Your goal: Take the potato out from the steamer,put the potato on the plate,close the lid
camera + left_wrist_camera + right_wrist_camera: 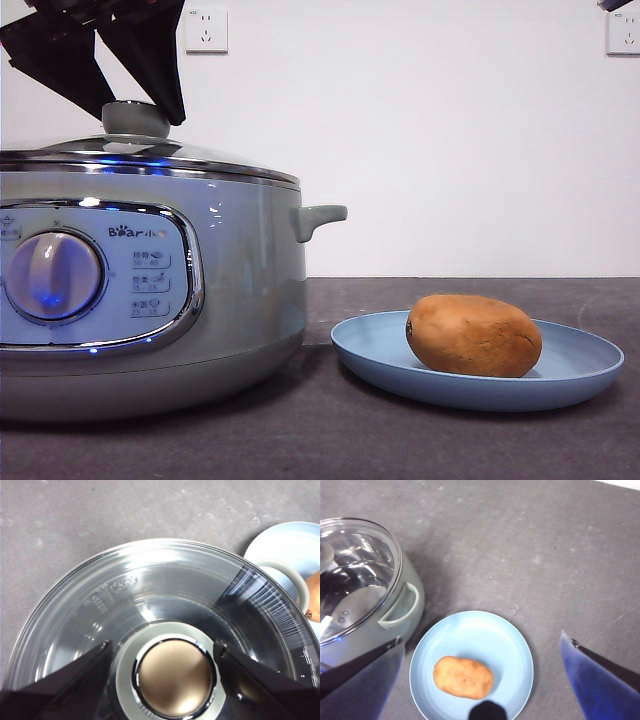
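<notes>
Front view, from the left: the steamer point(150, 290) stands large on the dark grey worktop point(330, 440), its dial, control panel and "Bear" logo facing the camera and a small side handle pointing toward the plate; the lid point(150, 155) sits closed on its rim, and the left gripper point(120, 75) hangs just over the grey-green knob with its jaws spread to either side of it; the left wrist view shows those jaws apart, flanking the knob without clamping it; to the right, just beside the steamer's base, the plate point(575, 365) rests flat on the worktop with the potato point(473, 335) lying on its side inside it, a little toward the steamer; the right wrist view looks down from above on plate and potato, the right gripper point(485, 680) held high over them with its jaws wide apart and holding nothing.
</notes>
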